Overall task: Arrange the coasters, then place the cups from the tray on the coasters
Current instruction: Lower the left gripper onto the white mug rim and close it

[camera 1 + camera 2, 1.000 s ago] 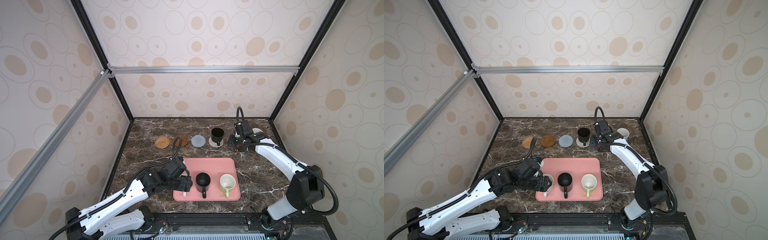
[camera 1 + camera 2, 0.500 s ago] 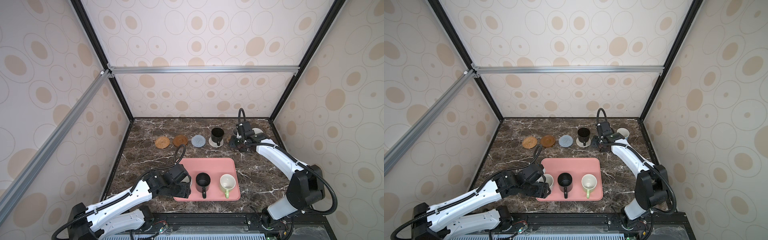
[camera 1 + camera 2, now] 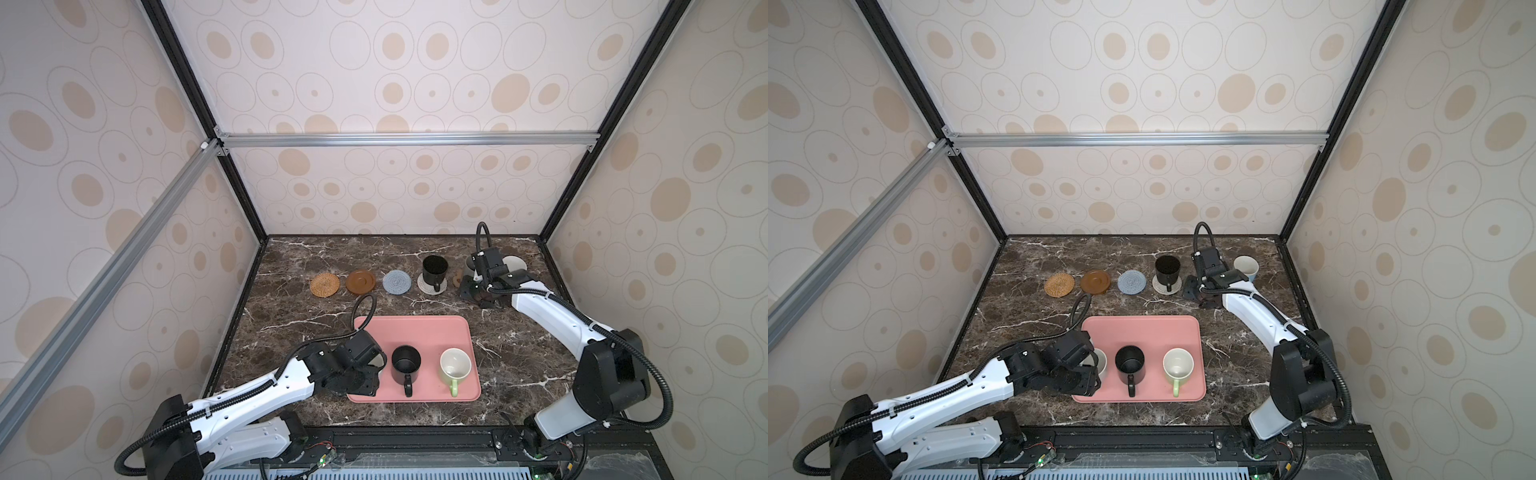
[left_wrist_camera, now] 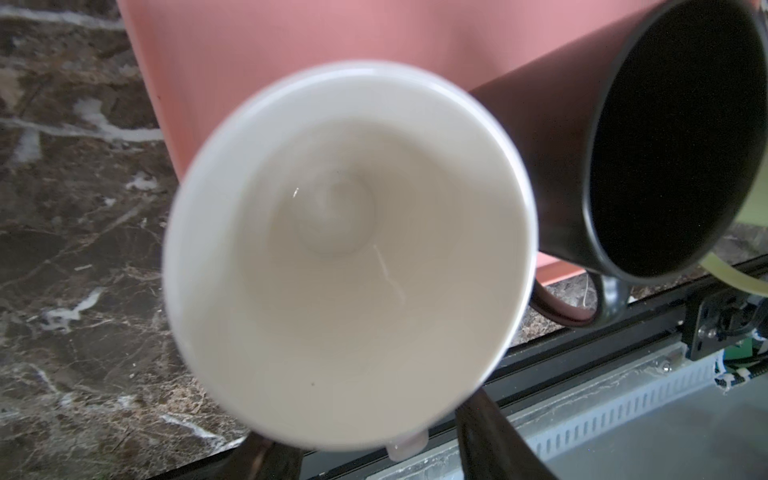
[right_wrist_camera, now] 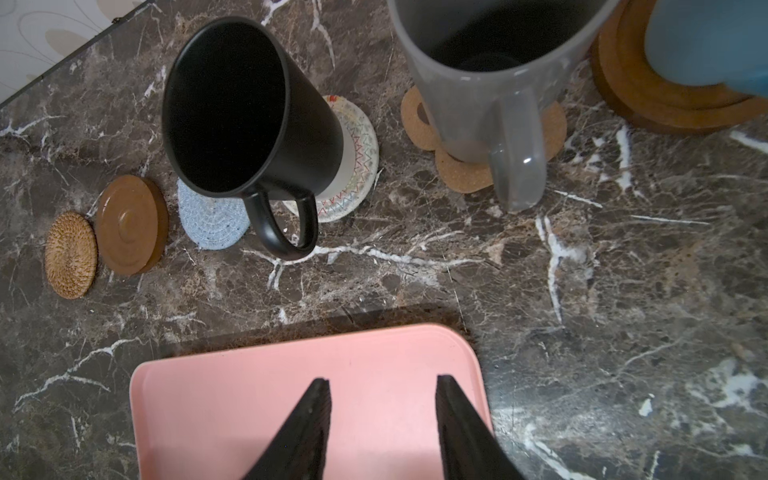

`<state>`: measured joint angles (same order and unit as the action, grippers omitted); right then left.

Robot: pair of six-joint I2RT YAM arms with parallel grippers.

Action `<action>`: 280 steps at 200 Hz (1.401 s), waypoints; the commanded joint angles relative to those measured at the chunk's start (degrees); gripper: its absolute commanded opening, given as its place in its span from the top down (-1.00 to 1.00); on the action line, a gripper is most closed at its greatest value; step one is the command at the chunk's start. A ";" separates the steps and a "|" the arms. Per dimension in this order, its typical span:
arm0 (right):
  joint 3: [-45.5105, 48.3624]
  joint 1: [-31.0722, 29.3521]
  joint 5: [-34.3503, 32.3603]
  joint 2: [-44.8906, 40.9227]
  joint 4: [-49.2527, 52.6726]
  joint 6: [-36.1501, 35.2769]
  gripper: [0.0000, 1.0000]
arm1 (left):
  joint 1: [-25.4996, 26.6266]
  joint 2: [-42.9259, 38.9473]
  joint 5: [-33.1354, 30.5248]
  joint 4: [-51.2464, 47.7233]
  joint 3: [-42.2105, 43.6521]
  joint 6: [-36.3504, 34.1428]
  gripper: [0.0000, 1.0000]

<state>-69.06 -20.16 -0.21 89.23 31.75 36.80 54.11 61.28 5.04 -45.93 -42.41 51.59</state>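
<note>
A: How is the left gripper (image 4: 374,449)?
B: Jaws apart, straddling the handle of the pink mug (image 4: 349,257), no pinch visible. The mug stands at 8 o'clock on the tray (image 3: 415,332).
A: And the right gripper (image 5: 381,378)?
B: Spread, empty, at 1 o'clock on the table (image 3: 291,316).

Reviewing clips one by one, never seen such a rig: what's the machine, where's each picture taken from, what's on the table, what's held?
Two robot arms with pincer grippers stand at a marble table. Two pictures look down from above; two come from wrist cameras. At the back lie six coasters, three with mugs on them. The pink tray holds a black mug, a green mug and a pink mug, which the left gripper straddles; whether it grips is unclear. The right gripper is open, empty.
</note>
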 commanded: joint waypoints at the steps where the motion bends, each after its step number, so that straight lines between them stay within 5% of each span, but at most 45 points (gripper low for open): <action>1: 1.05 0.31 -0.80 -1.69 0.38 1.36 0.10 | 0.74 0.75 -3.23 0.40 -0.07 1.68 -0.07; 98: 2.21 0.36 -1.10 -2.48 0.45 1.79 0.10 | 1.00 3.72 -7.47 1.46 0.08 1.43 0.08; 280: 2.04 0.33 -2.34 -3.01 1.61 1.80 0.11 | 1.07 9.06 -12.82 4.80 0.13 2.58 0.70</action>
<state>-67.31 -20.16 -1.39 87.72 32.10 38.11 54.65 69.01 -5.78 -39.99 -41.43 52.99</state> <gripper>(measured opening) 0.445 0.177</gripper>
